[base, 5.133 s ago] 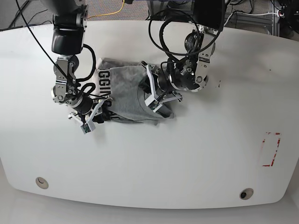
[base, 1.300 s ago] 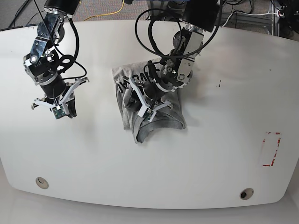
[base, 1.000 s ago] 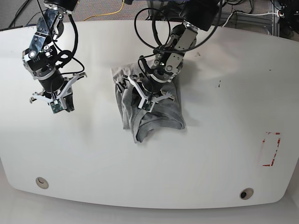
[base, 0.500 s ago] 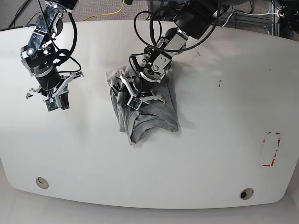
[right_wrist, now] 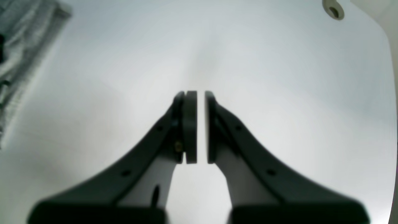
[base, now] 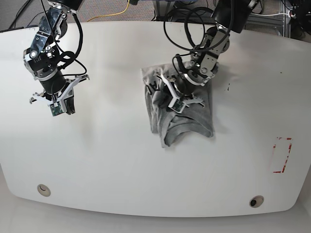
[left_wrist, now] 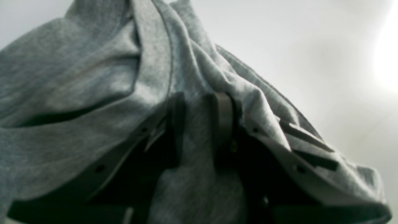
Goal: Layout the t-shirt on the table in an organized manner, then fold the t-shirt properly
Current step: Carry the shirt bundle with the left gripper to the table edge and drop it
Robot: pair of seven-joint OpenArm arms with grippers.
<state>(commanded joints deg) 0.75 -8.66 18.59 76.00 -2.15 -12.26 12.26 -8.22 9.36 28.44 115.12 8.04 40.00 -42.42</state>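
The grey t-shirt (base: 182,114) lies crumpled in a bunched heap on the white table (base: 121,155), just right of centre. A bit of its black lettering (base: 156,87) shows at the left edge. My left gripper (base: 178,95) is pressed into the heap's top and is shut on a fold of the t-shirt (left_wrist: 62,77); in the left wrist view (left_wrist: 199,124) cloth sits between the fingers. My right gripper (base: 58,105) hovers over bare table at the far left, shut and empty, with a thin slit between its pads (right_wrist: 190,124). The t-shirt's edge (right_wrist: 18,46) shows there at upper left.
A red dashed rectangle mark (base: 281,155) is at the right. Two round grommet holes (base: 43,189) (base: 256,201) sit near the front edge; one grommet hole (right_wrist: 334,9) shows in the right wrist view. Cables hang behind the table's far edge.
My left gripper has dragged the bunched t-shirt to the right across the table. My right gripper, which had let go of the shirt earlier, has stayed at the far left.
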